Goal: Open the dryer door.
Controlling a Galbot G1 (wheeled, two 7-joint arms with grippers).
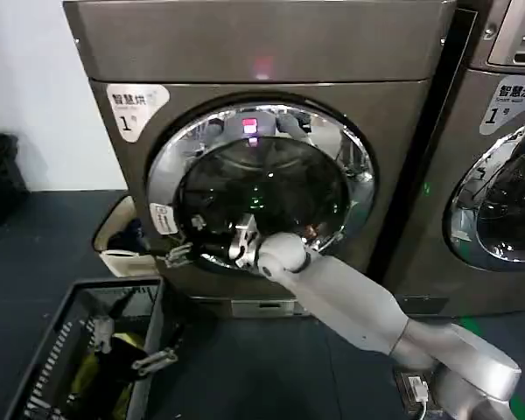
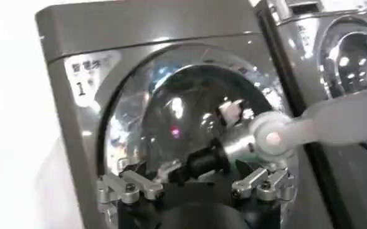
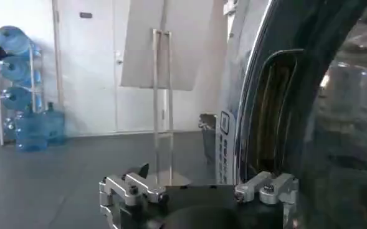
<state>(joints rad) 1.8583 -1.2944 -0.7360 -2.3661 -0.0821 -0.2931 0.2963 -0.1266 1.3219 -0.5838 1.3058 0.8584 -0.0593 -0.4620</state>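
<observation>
- Your right arm (image 1: 367, 306) is nearest the head camera, rising from below and to the right of the dryer door (image 1: 262, 188) toward its lower left rim.
- At the end of that arm, the right gripper (image 1: 212, 245) sits against the lower left part of the dryer door, just beside the chrome ring.
- From the right wrist, you can see the right gripper (image 3: 199, 186) with its fingers (image 3: 130, 186) spread wide and nothing between them. The curved edge of the dryer door (image 3: 333, 93) is close alongside, and a small label (image 3: 224, 146) sits on its rim.
- Your left gripper (image 1: 127, 346) hangs well below and to the left of the dryer door, over a dark basket (image 1: 44, 359) on the floor.
- From the left wrist, the left gripper (image 2: 199, 183) also has its fingers (image 2: 128, 185) spread apart and empty, and it looks up at the dryer door (image 2: 183, 112).
- Around the door you have the dryer (image 1: 271, 52), a grey-brown machine directly ahead, with a white "1" sticker (image 1: 133, 107) above and to the left of the door.
- From the head camera, the dryer door looks closed, lying flat against the machine's front.
- To the right of the dryer door stands a second machine (image 1: 499, 175) with its own round window.
</observation>
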